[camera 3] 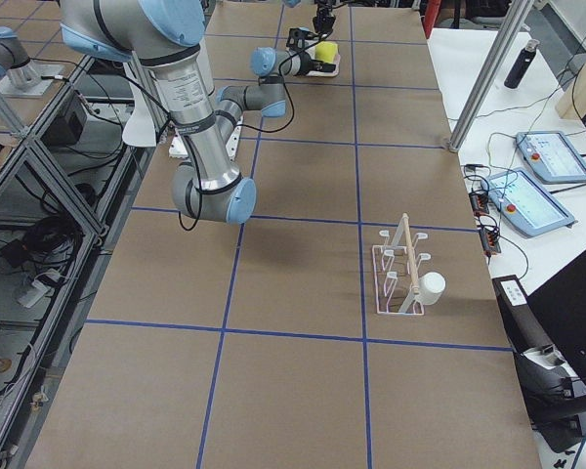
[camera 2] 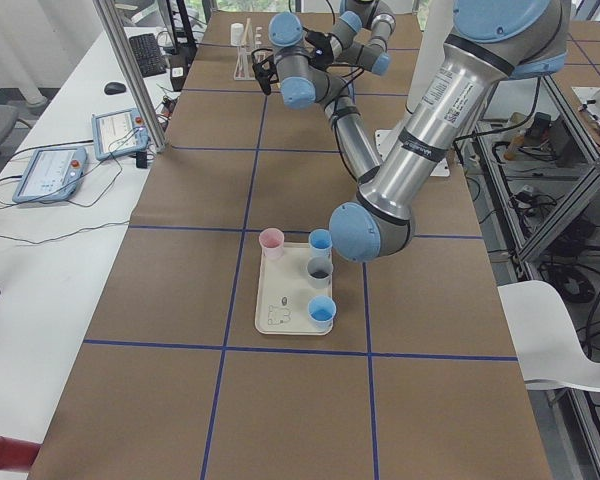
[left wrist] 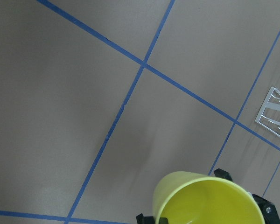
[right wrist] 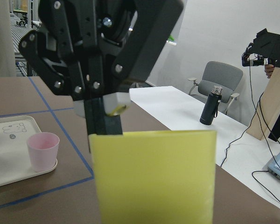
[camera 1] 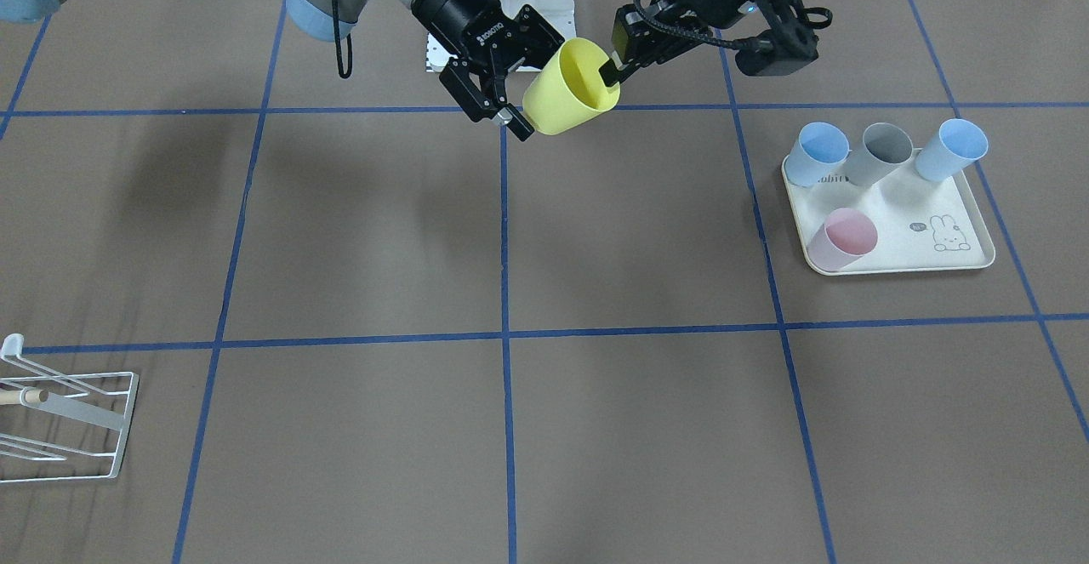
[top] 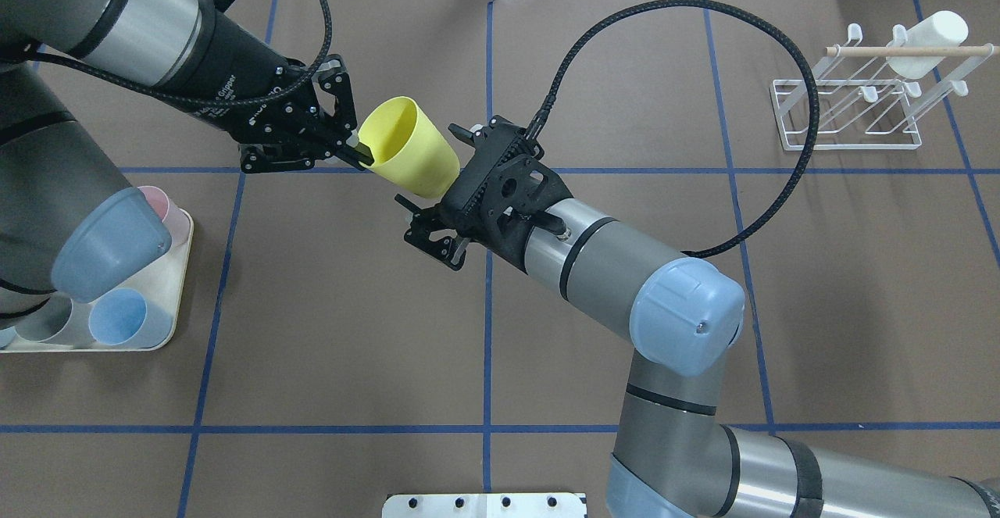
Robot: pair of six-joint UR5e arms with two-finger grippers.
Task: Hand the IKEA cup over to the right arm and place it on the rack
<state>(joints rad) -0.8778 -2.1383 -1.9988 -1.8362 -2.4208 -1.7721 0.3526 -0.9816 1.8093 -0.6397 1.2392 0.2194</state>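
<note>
Lab room, white wall; a grey office chair (right wrist: pixel 219 77) and a dark bottle (right wrist: pixel 209 109) on a white side table (camera 3: pixel 488 107) that also carries two control tablets (camera 3: pixel 532 200). Bench (top: pixel 351 307) covered in brown sheet, marked into squares with blue tape.

Left arm (top: pixel 156 41) reaches in high over the bench, wrist angled steeply down. Right arm (top: pixel 617 268) is bent at the elbow and angled up toward bench centre, so the two wrists face each other.

Cream rabbit-print tray (camera 1: pixel 927 241) on the robot's left side, holding two blue cups (camera 1: pixel 821 151), a grey cup (camera 1: pixel 885 154) and a pink cup (camera 1: pixel 842 239).

Rack (top: pixel 848 147) stands at the far right corner, well apart from both arms, with a white cup (top: pixel 930 33) on its wooden dowel (top: pixel 906 51).

Yellow cup (top: pixel 410 151) is in the air over the bench centre, tipped on its side, mouth toward the left arm.

Left gripper (top: pixel 359 155) is clamped on the cup's rim, one finger inside and one outside. Right gripper (top: pixel 431 168) has its fingers spread, straddling the cup's closed end; whether its pads touch the wall cannot be told.
</note>
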